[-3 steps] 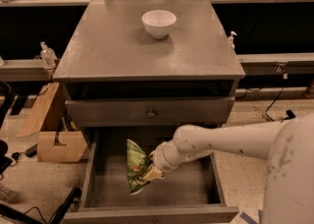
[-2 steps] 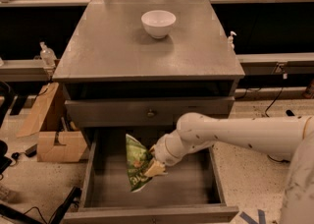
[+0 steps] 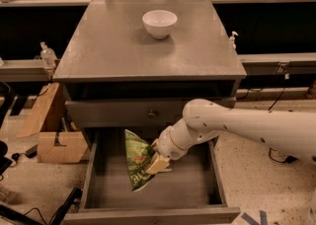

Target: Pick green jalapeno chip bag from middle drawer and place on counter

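Note:
The green jalapeno chip bag (image 3: 137,161) hangs upright above the floor of the open middle drawer (image 3: 187,189), its lower tip near the drawer floor. My gripper (image 3: 157,162) is shut on the bag's right edge, reaching in from the right on the white arm (image 3: 237,125). The grey counter (image 3: 108,46) lies above the drawer, at the top of the cabinet.
A white bowl (image 3: 159,23) stands at the back middle of the counter. A closed drawer front with a small knob (image 3: 151,113) sits just above the open drawer. Cardboard boxes (image 3: 54,140) stand on the floor to the left. A small bottle (image 3: 47,54) stands at the left.
The arm has risen and drawn back a little, and the bag has lifted slightly with the gripper inside the drawer.

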